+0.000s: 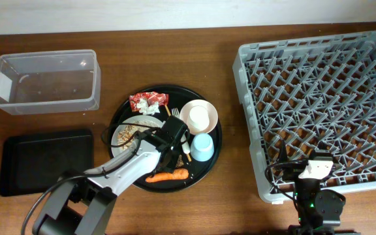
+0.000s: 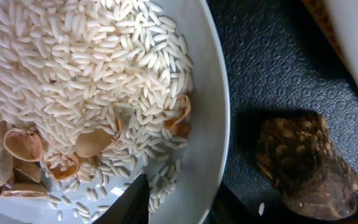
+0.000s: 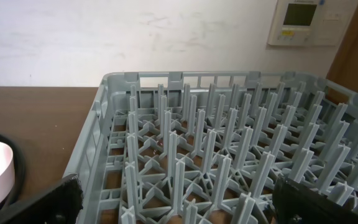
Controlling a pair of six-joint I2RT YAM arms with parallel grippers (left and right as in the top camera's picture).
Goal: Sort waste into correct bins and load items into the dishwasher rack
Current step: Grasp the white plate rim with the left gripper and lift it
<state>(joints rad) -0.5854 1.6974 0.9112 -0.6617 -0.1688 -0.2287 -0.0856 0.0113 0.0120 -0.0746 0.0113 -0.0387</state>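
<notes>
While the brown wooden desk [image 1: 175, 52] carries everything, the large square light grey plastic dishwasher rack [image 1: 250, 130] fills its 3 o'clock side. The right hand [image 3: 176, 190] hangs at the rack's 6 o'clock edge, fingers spread wide and empty. A clear rectangular plastic tub [image 1: 44, 104] lies at 10 o'clock and a flat black rectangular tray [image 1: 44, 160] at 8 o'clock.

At the middle sits a large round black tray [image 1: 204, 171]. At its 9 o'clock is a pale grey round plate [image 2: 213, 112] with white rice [image 2: 73, 62] and beige food scraps [image 2: 23, 146]. The left hand [image 1: 173, 136] hovers at the plate's 3 o'clock rim; whether it grips anything I cannot tell.

A pinkish-white bowl [image 1: 198, 117] is at 2 o'clock, a light blue cup [image 1: 202, 148] at 4, an orange carrot [image 1: 168, 175] at 6 and a crumpled red-and-white wrapper [image 1: 147, 102] at 11. A small brown lump [image 2: 306, 165] lies just beside the plate.
</notes>
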